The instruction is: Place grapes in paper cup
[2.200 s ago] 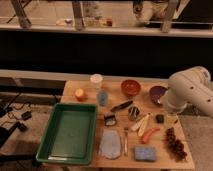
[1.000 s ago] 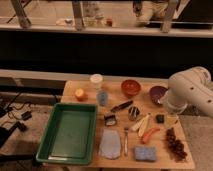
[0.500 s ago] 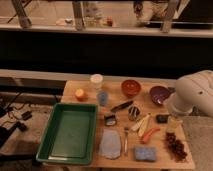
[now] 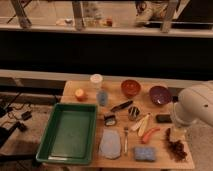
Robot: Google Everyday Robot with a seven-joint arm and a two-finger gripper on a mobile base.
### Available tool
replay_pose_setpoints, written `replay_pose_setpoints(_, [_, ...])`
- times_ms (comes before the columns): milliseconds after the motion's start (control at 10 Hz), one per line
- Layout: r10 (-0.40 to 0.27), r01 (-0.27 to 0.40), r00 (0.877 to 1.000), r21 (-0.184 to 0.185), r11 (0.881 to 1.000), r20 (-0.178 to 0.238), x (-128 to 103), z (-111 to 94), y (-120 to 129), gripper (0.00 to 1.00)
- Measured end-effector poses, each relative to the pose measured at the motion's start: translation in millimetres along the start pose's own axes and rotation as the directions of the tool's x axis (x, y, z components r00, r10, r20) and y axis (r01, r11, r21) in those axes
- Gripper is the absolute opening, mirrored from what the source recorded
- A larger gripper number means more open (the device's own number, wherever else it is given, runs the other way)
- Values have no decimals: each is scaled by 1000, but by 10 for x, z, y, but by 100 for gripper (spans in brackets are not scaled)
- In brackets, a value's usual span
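Observation:
The grapes [image 4: 176, 148], a dark reddish-brown bunch, lie on the table near its front right corner. The white paper cup [image 4: 96, 80] stands upright at the table's back left, just behind a blue-grey tumbler [image 4: 102, 97]. My white arm [image 4: 199, 106] reaches in from the right edge. Beneath it my gripper [image 4: 173, 132] hangs open well above the grapes, holding nothing. The arm's bulk hides much of the gripper.
A green tray [image 4: 52, 145] fills the table's left side. An orange carrot [image 4: 150, 134] and a banana [image 4: 138, 123] lie left of the grapes. Behind stand a brown bowl [image 4: 131, 87], a purple bowl [image 4: 160, 94] and an orange fruit [image 4: 80, 94]. A blue sponge [image 4: 144, 154] sits at the front.
My arm has swung a little toward the table's front, bringing the gripper nearer the grapes. Nothing on the table has moved.

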Motion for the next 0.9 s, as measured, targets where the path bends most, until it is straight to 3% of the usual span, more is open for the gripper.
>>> replay_pose_setpoints(200, [4,-4,1000,-12,1000,-2,47,81,106,80])
replay_pose_setpoints(500, [61,-61,998,-51,997,0,231,321,232,80])
replay_pose_setpoints(900, [118,-119,993,-41,992,-13,443,473,311,80])
